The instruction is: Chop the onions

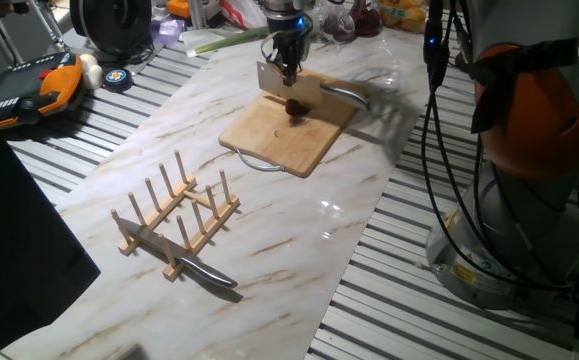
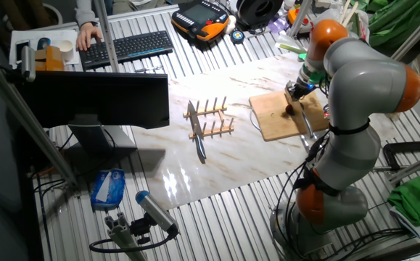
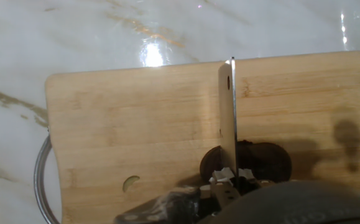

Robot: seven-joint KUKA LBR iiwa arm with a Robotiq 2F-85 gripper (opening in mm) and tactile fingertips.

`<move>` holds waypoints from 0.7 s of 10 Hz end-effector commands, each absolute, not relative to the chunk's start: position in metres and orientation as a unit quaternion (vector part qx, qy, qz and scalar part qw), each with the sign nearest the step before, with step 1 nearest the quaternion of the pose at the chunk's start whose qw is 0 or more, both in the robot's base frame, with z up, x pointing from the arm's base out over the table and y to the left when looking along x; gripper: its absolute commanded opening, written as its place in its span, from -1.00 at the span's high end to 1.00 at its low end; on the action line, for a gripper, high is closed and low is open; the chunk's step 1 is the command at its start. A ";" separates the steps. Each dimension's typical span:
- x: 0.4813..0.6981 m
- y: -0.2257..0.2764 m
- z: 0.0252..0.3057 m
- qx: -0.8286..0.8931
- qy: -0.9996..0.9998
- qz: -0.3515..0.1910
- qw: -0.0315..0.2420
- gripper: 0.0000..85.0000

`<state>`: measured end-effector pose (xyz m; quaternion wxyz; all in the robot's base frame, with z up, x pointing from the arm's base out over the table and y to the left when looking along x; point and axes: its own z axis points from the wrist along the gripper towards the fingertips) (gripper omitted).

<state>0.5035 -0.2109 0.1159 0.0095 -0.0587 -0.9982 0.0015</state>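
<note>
Onion (image 3: 263, 158) on cutting board (image 3: 136, 124), beneath cleaver (image 3: 228, 118) gripped by tool (image 3: 228, 180).

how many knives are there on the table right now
2. A cleaver is held in the gripper over the onion on the cutting board; a knife lies in the wooden rack. More may be hidden in the clutter.

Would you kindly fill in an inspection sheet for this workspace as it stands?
Surface: marble-patterned table, wooden cutting board on it.
Job's things: dark onion on the board, cleaver blade across it.
Clutter: wooden rack with a knife in it.
Grippers: pincer holds the cleaver.
Cables: black cables hang by the arm's base.
Surroundings: keyboard, monitor, orange pendant.
</note>
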 end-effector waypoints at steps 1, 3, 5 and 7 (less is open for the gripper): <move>0.503 -0.210 0.114 -0.059 -0.998 0.001 0.009 0.98; 0.502 -0.210 0.112 -0.060 -0.998 0.000 0.007 0.98; 0.501 -0.210 0.111 -0.060 -0.998 -0.001 0.008 0.98; 0.501 -0.210 0.111 -0.060 -0.998 -0.001 0.008 0.98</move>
